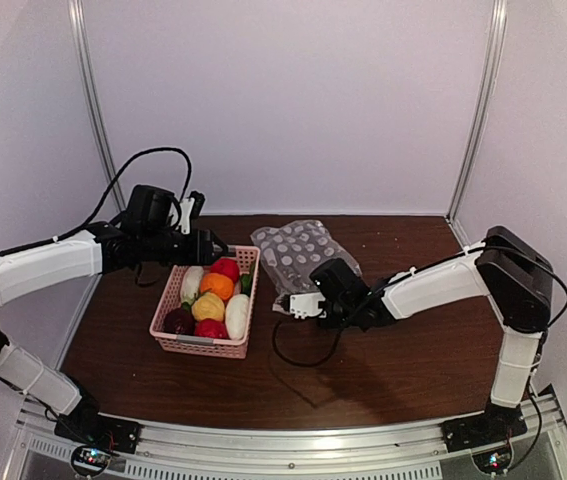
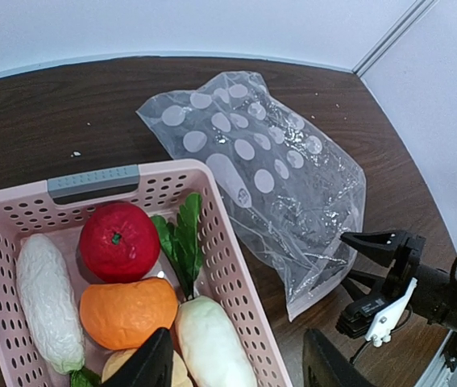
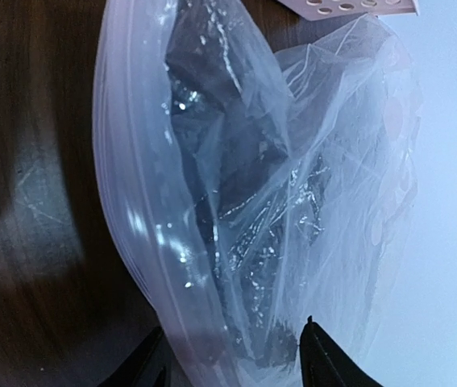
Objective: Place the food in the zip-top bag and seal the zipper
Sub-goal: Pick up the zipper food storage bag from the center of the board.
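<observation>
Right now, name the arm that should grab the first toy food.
Left. The left pincer hangs open over the pink lattice basket of toy food; the right pincer sits at the mouth of the clear polka-dot plastic bag.

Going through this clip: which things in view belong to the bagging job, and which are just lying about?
Job:
red piece, orange piece, white radish
zip-top bag
zipper

Lying about:
pink basket, which only holds the food
black cable
</observation>
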